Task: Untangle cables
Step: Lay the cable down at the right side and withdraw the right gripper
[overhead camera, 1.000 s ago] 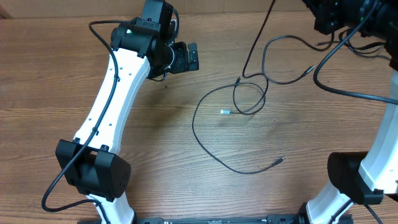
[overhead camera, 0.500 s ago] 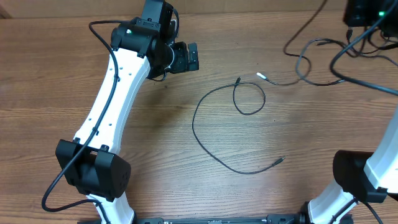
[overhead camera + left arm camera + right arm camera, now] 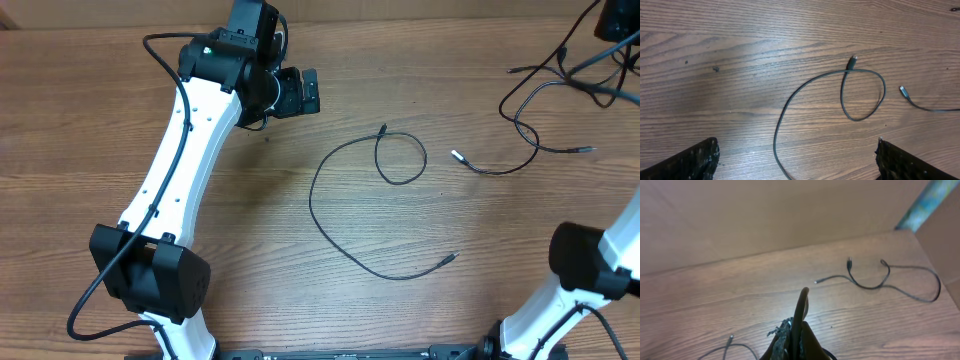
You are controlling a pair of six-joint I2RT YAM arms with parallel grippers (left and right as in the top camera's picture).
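At table [image 3: 250,250] centre the looped cable [image 3: 311,197] lies apart from the silvery-tipped cable [image 3: 480,169], whose bunch the closed right gripper [image 3: 792,330] pinches; the empty left gripper [image 3: 305,92] gapes wide; separation seems nearly complete, next requiring a clear set-down.

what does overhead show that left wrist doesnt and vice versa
Only overhead: the white left arm, the lower plug end of the looped thin black cable, and the silver-tipped thin black cable running up to the top right corner. Only left wrist: the wide gap of the open left gripper, seen from behind its fingers. Both: the loop, its upper plug and the silver tip.
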